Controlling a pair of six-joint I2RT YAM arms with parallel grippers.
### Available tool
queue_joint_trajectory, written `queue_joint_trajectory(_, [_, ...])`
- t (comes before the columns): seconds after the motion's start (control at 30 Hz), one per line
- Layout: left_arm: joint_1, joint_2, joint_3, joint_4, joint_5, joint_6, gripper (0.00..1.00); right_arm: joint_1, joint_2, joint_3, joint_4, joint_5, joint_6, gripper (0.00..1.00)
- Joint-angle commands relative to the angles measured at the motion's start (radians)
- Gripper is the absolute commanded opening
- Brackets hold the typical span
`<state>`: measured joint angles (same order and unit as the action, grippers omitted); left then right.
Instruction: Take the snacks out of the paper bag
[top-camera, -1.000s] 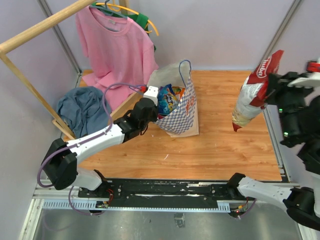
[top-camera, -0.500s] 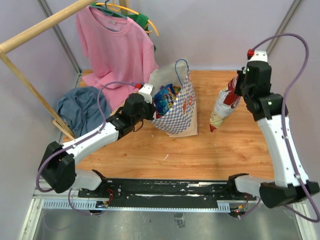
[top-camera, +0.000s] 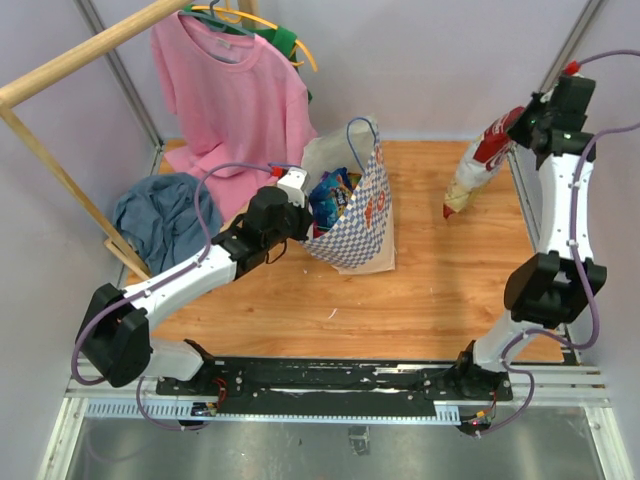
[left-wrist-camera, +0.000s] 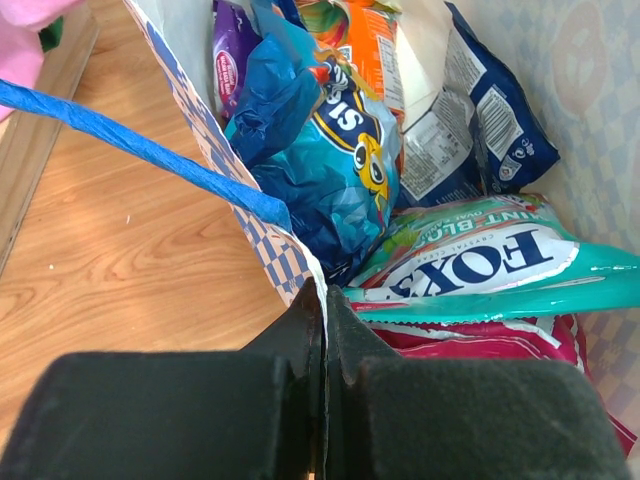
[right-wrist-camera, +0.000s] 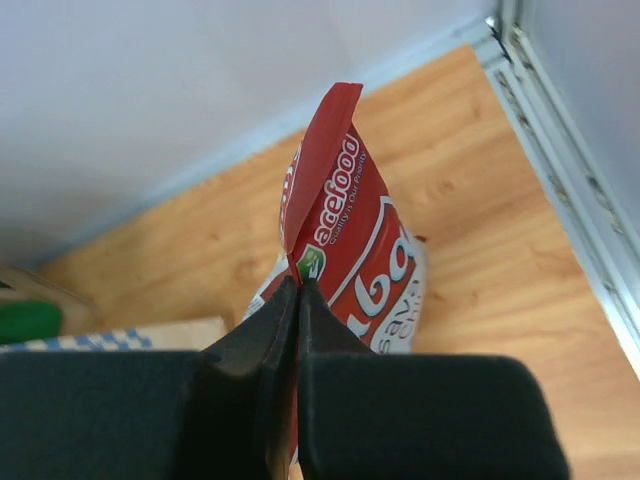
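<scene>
Blue-and-white checkered paper bag (top-camera: 362, 222) stands on the wooden tabletop (top-camera: 450, 290), bare boards open to its right. Our left gripper (left-wrist-camera: 323, 325) pinches its rim, with the snacks (left-wrist-camera: 340, 150) inside half buried. Far right of it, our right gripper (right-wrist-camera: 297, 300) clamps the red-white chips packet (top-camera: 478, 165) (we cannot tell if its tip touches down)

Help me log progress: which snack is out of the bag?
The red-white packet, pinched by the right end effector at the far right; the rest, like the teal packet, sit inside the paper bag.
</scene>
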<state>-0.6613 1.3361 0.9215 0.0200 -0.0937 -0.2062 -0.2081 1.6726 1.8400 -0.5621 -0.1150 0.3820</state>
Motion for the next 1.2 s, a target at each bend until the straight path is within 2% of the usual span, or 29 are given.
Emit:
queue_joint_trajectory(0.0, [0.001, -0.04, 0.013, 0.001, 0.051, 0.007, 0.0, -0.091, 0.081, 0.131, 0.209, -0.258, 0.248, 0.01])
queue_joint_trajectory(0.1, [0.001, -0.044, 0.013, -0.007, 0.044, 0.016, 0.01, -0.119, 0.112, 0.14, 0.342, -0.293, 0.32, 0.01])
queue_joint_trajectory(0.2, [0.002, -0.047, 0.013, -0.013, 0.04, 0.025, 0.01, -0.143, 0.116, 0.081, 0.525, -0.261, 0.379, 0.01])
queue_joint_trajectory(0.3, [0.002, -0.054, 0.01, -0.018, 0.03, 0.032, 0.01, -0.179, 0.15, 0.032, 0.602, -0.248, 0.448, 0.01])
queue_joint_trajectory(0.47, [0.003, -0.066, -0.002, -0.01, 0.029, 0.034, 0.01, -0.231, 0.221, -0.141, 0.775, -0.358, 0.6, 0.01])
queue_joint_trajectory(0.57, [0.003, -0.064, -0.006, -0.005, 0.047, 0.027, 0.0, -0.246, 0.208, -0.229, 0.879, -0.448, 0.671, 0.01])
queue_joint_trajectory(0.67, [0.002, -0.056, -0.001, -0.007, 0.061, 0.02, 0.0, -0.244, 0.145, -0.238, 0.859, -0.415, 0.641, 0.01])
queue_joint_trajectory(0.83, [0.003, -0.069, -0.009, 0.004, 0.074, 0.006, 0.0, -0.238, 0.123, -0.143, 0.694, -0.379, 0.575, 0.01])
queue_joint_trajectory(1.0, [0.003, -0.068, -0.007, 0.0, 0.09, -0.004, 0.0, -0.183, 0.061, -0.156, 0.526, -0.268, 0.457, 0.01])
queue_joint_trajectory(1.07, [0.002, -0.071, -0.008, -0.009, 0.092, -0.003, 0.01, -0.161, 0.011, -0.206, 0.474, -0.207, 0.416, 0.01])
queue_joint_trajectory(1.17, [0.003, -0.083, -0.021, -0.012, 0.083, 0.005, 0.0, -0.147, -0.095, -0.367, 0.527, -0.14, 0.425, 0.01])
